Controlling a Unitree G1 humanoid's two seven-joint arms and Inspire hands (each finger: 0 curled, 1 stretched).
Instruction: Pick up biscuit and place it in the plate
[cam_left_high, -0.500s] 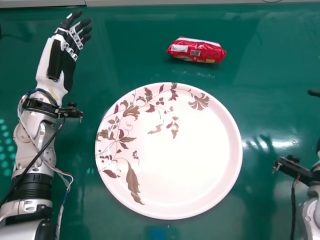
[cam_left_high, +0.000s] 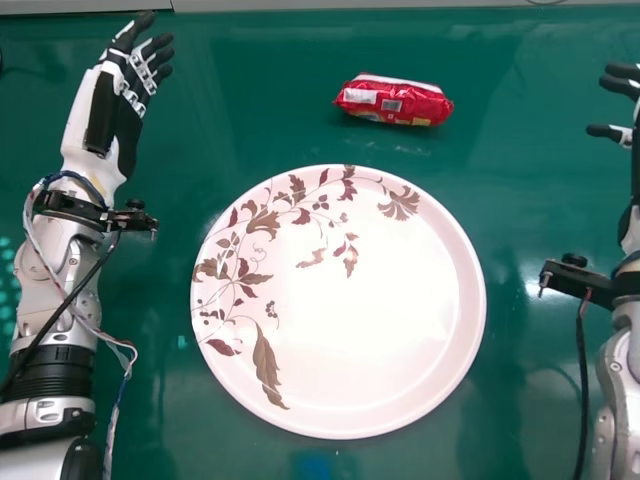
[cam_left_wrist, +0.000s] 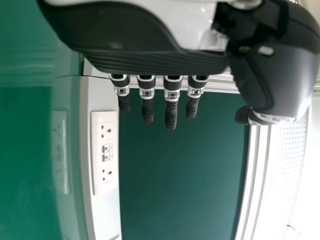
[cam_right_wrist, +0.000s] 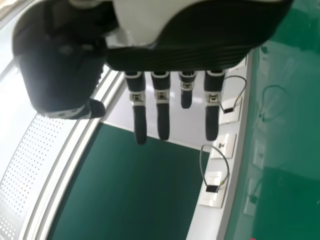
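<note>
Half a second on, brings right hand (cam_left_high: 620, 86) farther in at two o'clock from plate (cam_left_high: 370, 320), edges left hand (cam_left_high: 127, 125) outward near ten-thirty, both with straight fingers; finds biscuit (cam_left_high: 393, 101) just past twelve on table (cam_left_high: 530, 130), beyond intervening plate.

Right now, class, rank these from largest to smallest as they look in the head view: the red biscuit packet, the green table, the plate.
1. Green table
2. Plate
3. Red biscuit packet

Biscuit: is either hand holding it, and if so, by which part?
Nothing is held. The biscuit lies on the table beyond the plate; the left hand and right hand are open and empty.
</note>
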